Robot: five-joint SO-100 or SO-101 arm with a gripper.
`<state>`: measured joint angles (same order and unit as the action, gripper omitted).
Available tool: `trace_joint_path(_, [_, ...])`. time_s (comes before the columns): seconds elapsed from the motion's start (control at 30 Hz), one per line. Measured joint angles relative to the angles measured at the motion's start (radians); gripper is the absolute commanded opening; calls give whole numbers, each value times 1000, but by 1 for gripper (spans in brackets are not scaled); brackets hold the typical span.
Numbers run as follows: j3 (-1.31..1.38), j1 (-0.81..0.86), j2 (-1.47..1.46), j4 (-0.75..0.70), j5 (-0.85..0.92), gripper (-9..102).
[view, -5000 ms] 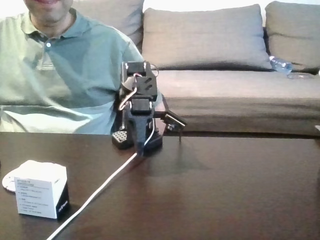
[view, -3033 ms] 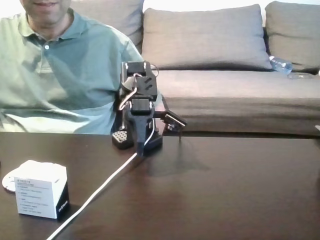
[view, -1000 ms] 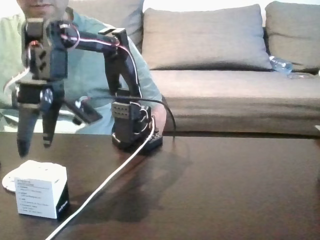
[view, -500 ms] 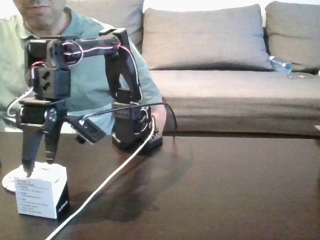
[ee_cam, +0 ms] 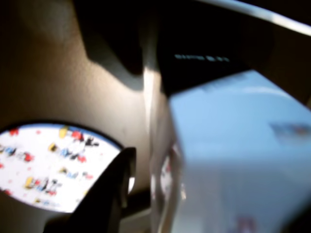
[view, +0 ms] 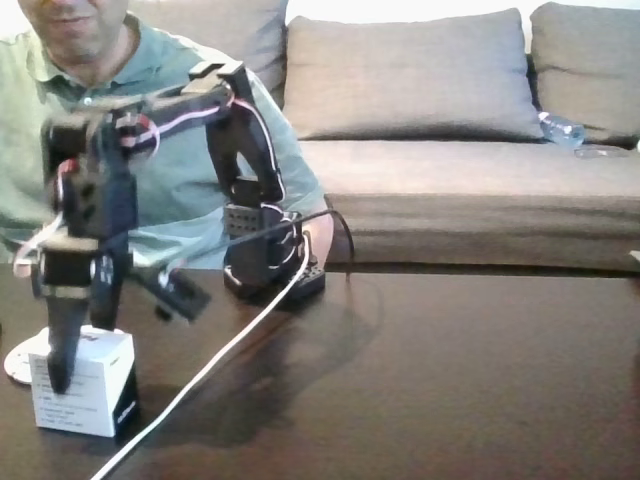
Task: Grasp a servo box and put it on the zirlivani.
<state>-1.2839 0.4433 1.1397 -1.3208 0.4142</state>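
Now down over the servo box [view: 82, 380]: hand [view: 75, 345], motion-blurred in the fixed view, fingers spread and straddling the box, one dark finger [view: 60, 345] hanging across its front face, the other behind. Not yet closed on anything, as far as the blur allows; actual contact with the cardboard impossible to confirm. Same story from the wrist view: one dark finger [ee_cam: 104, 194] low in the frame, beside the box's pale blurred wall [ee_cam: 233, 160].

Outward: box standing upright on the dark surface [view: 450, 380] at the fixed view's left, touching or overlapping the near edge of the zirlivani [view: 17, 362], which peeks out to its left. Disc [ee_cam: 53, 167] printed with small coloured figures, seen through the wrist camera. White cable [view: 215, 360] trailing from the arm's base; seated person [view: 150, 120] behind, sofa [view: 450, 130] beyond.

Progress, by judgement: approach done; squeeze, lift and carry all left.
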Motion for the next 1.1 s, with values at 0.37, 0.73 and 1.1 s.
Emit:
trace_joint_path(0.37, [2, 17, -34, 29, 2, 15])
trace_joint_path(0.73, [169, 5, -8, -169, -81, 15])
trace_joint_path(1.1, [331, 57, 359, -417, -78, 14])
